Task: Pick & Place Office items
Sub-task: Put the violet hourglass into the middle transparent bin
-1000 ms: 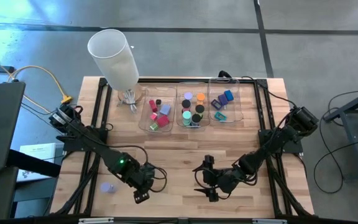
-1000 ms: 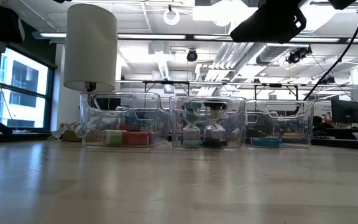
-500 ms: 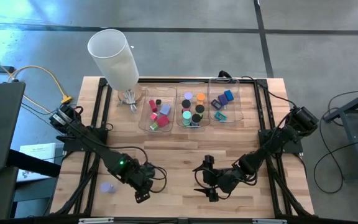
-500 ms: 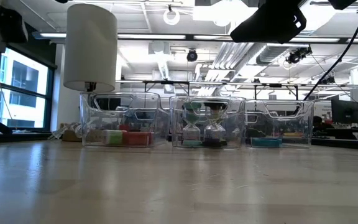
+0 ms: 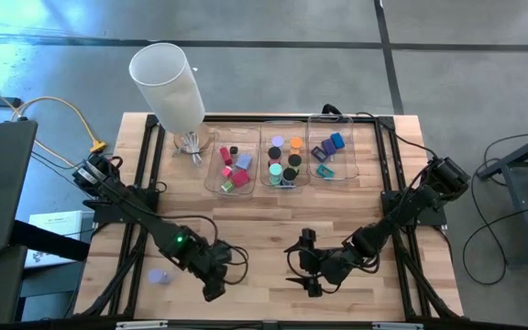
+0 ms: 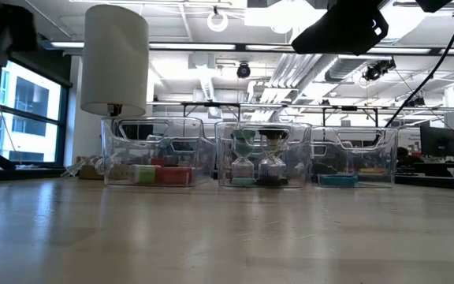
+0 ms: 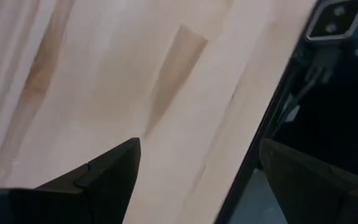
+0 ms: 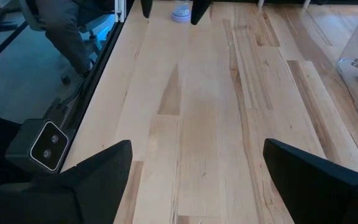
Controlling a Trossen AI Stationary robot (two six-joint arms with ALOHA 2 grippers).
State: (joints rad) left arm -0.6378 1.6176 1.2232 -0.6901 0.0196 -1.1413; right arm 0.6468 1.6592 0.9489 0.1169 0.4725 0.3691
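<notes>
A lavender sand timer stands alone on the wood near the table's front left; it also shows in the right wrist view [image 8: 180,12]. The other office items [image 5: 282,163] lie in three clear trays [image 5: 211,179] at the far side. My left gripper [image 5: 214,291] hangs open over bare wood [image 7: 199,144] by the front edge, to the right of the sand timer. My right gripper [image 5: 290,264] stands open above the front middle [image 8: 197,144], pointing toward the table's left, nothing between its fingers.
A big white translucent cylinder [image 5: 168,78] stands at the far left corner beside the trays [image 6: 262,154]. A black frame [image 7: 272,112] runs along the table's edges. Bare wood [image 8: 191,93] stretches between the two grippers and up to the trays.
My left gripper has tipped a little at the wrist while staying over the same spot by the front edge. The right arm, the sand timer and the trays have kept still.
</notes>
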